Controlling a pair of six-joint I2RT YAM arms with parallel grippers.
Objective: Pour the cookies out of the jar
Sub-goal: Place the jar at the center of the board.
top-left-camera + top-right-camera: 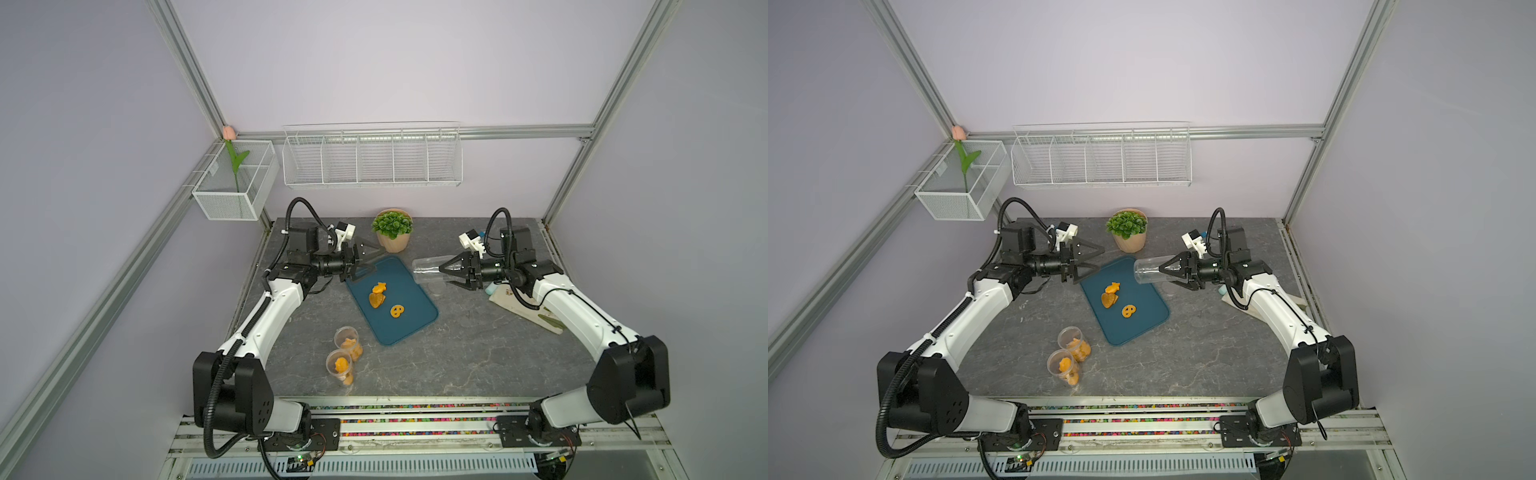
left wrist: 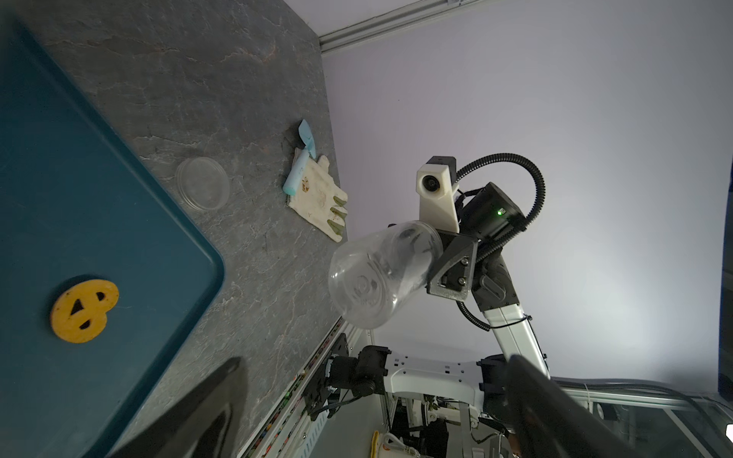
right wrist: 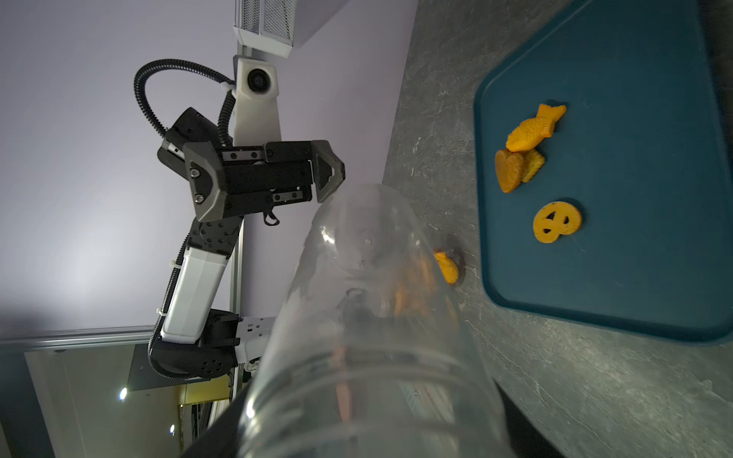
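My right gripper (image 1: pixel 445 275) (image 1: pixel 1165 275) is shut on a clear jar (image 1: pixel 428 270) (image 2: pixel 377 273) (image 3: pixel 357 317). The jar lies on its side in the air by the right edge of a teal tray (image 1: pixel 407 328) (image 3: pixel 634 158) and looks empty. Cookies lie on the tray: a fish (image 1: pixel 379 287) (image 3: pixel 535 127), a heart (image 1: pixel 376 300) (image 3: pixel 508 170) and a pretzel (image 1: pixel 397 311) (image 2: pixel 84 311). At the tray's far left corner my left gripper (image 1: pixel 374 257) (image 1: pixel 1100 259) is open and holds nothing.
Two upright clear jars with cookies (image 1: pixel 348 341) (image 1: pixel 340 365) stand in front of the tray, to its left. A clear lid (image 2: pixel 203 183) lies on the table right of the tray. A glove (image 2: pixel 317 194) with a blue tool lies under my right arm. A potted plant (image 1: pixel 392 230) stands behind the tray.
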